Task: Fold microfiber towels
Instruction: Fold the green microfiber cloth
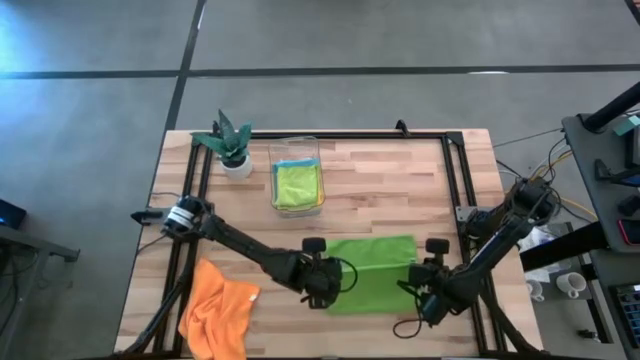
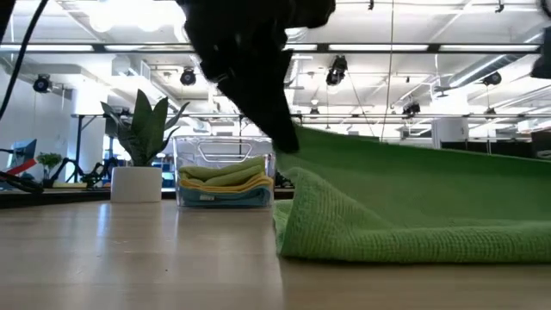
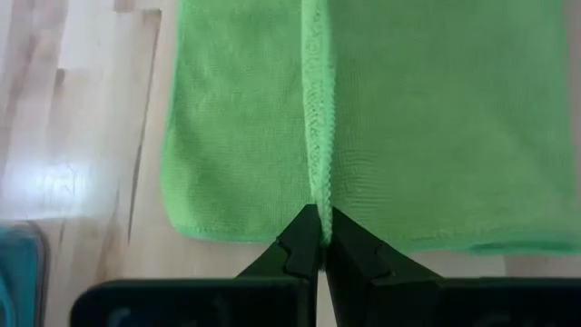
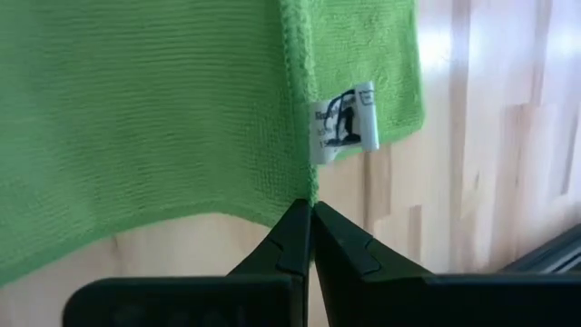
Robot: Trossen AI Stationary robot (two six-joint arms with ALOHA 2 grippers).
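A green microfiber towel (image 1: 375,270) lies at the table's near middle. Its upper layer (image 2: 413,172) slopes up from the table. My left gripper (image 1: 322,288) is shut on the towel's left end, and my right gripper (image 1: 428,300) is shut on its right end. Each wrist view shows the shut fingertips, left (image 3: 320,222) and right (image 4: 311,211), on a hemmed edge. A white label (image 4: 343,120) hangs by the right one. An orange towel (image 1: 218,310) lies crumpled at the near left. My left gripper pinches the towel's hemmed edge (image 3: 318,186) between its two fingers, at the towel's left end. The fingers slant down from the left. That edge (image 2: 300,138) is raised off the table; the layer below stays on the wood. My right gripper pinches the hemmed edge at a corner (image 4: 309,186) of the towel's right end, just below the label. The fingers slant down onto it. The cloth beyond the fingertips spreads away flat, and the wood shows beside it.
A clear bin (image 1: 297,180) at the far middle holds folded lime, yellow and blue towels (image 2: 222,179). A small potted plant (image 1: 232,140) stands to its left. A black frame rail (image 1: 455,190) runs along the table's right side; bare wood lies between bin and green towel.
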